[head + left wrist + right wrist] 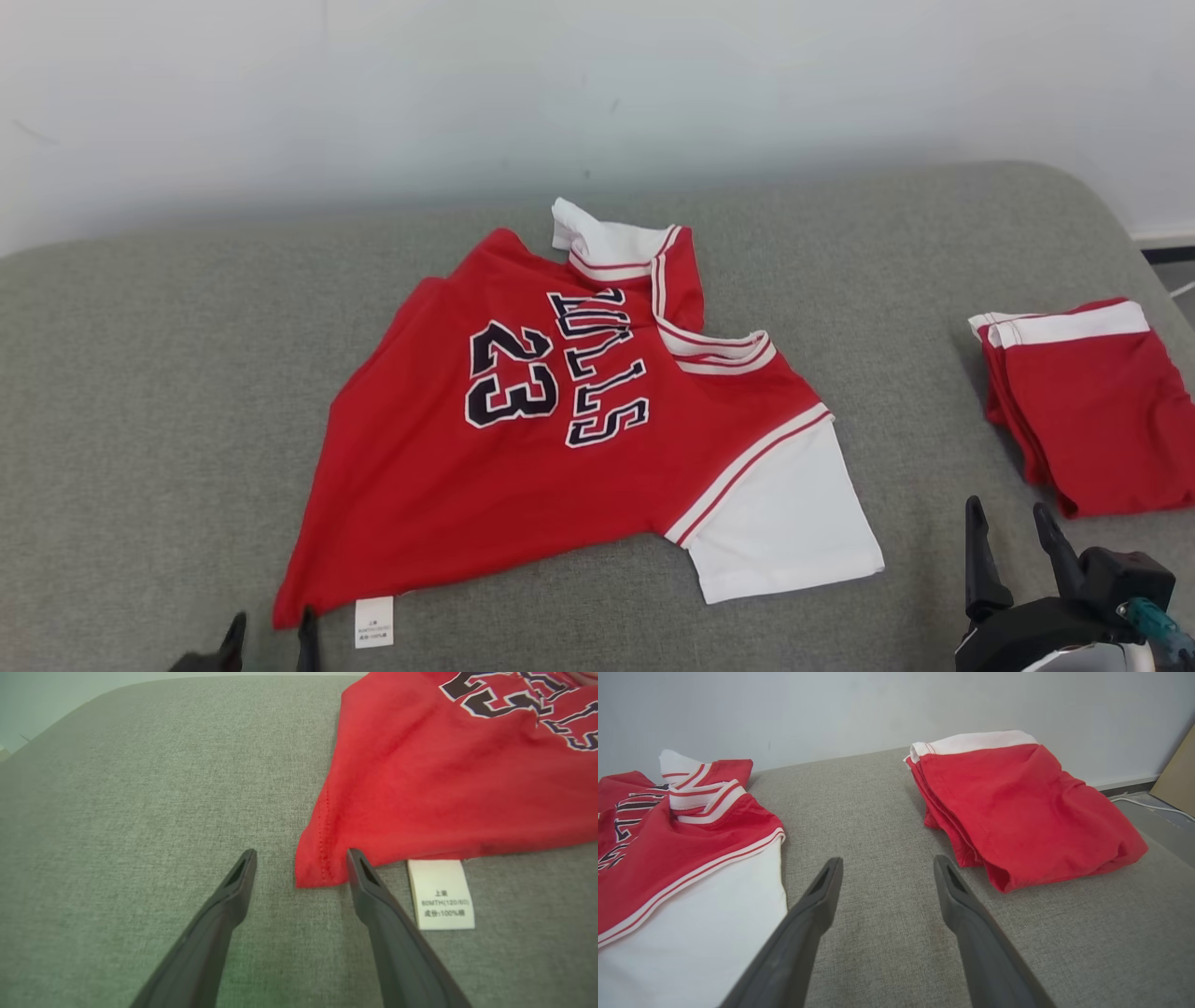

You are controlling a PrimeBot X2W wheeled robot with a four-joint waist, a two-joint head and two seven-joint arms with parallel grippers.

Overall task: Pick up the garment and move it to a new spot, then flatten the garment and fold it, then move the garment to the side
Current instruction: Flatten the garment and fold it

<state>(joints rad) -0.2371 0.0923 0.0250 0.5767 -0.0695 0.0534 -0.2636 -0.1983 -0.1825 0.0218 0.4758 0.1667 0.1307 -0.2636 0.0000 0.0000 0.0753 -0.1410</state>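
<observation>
The red jersey [560, 485] lies spread face up in the middle of the grey cushion [168, 373], somewhat rumpled. Its dark number 23 and lettering read sideways in the head view. Its white collar [607, 247] points toward 2 o'clock and is folded over on itself. One white sleeve [784, 523] stretches out toward 5 o'clock. The hem runs along the 7 o'clock side, and a small white label [373, 623] sticks out from under it onto the cushion.

The left pincer [272, 621] sits at 7 o'clock in the head view, right at the hem's corner. In the left wrist view the left pincer [301, 856] is spread wide. The red corner lies flat on the cushion between the two fingertips, closer to the finger at 3 o'clock. Nothing is pinched. The label [441, 893] lies just beyond that finger, toward 3 o'clock.

The right pincer [1008, 509] sits at 5 o'clock in the head view, also spread wide and holding nothing. In its own wrist view the right pincer [888, 860] is over bare cushion, with the white sleeve at 9 o'clock. A folded pair of red shorts [1027, 812] with a white waistband lies at 2 o'clock. In the head view the shorts [1097, 411] lie at 3 o'clock, well apart from the jersey. A pale wall [560, 93] stands behind the cushion at 12 o'clock.
</observation>
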